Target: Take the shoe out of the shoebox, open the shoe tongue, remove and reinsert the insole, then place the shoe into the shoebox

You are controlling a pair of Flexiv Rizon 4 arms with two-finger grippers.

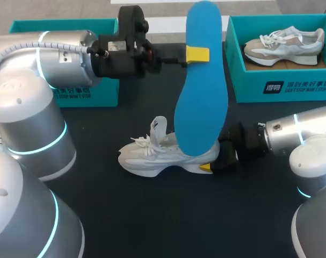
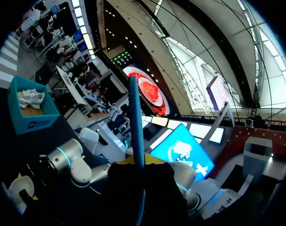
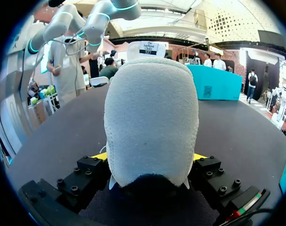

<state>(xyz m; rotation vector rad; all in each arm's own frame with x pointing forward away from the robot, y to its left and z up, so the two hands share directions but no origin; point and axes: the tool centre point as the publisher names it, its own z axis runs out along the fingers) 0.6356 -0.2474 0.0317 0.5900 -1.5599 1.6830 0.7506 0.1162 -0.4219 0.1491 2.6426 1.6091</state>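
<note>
White sneaker [image 1: 152,156] stands upright at centre-near on the black table [image 1: 152,215], toe to the left. Right gripper [image 1: 219,161] pinches its heel, a yellow tip on either side. Left gripper [image 1: 197,54] pinches the blue insole [image 1: 201,97], held on end, lower end well above the sneaker. Teal right shoebox [image 1: 281,91], far right, holds a second sneaker [image 1: 283,48]. Teal left shoebox [image 1: 93,94] sits far left, behind the left arm [image 1: 60,54].

Two shoes [image 1: 146,158] [image 1: 283,47], two shoeboxes [image 1: 283,88] [image 1: 87,94], one insole [image 1: 201,107].

Blue insole [image 1: 201,102], off-white shoe [image 1: 146,159] — teal shoebox [image 1: 243,80], black table [image 1: 152,215].
</note>
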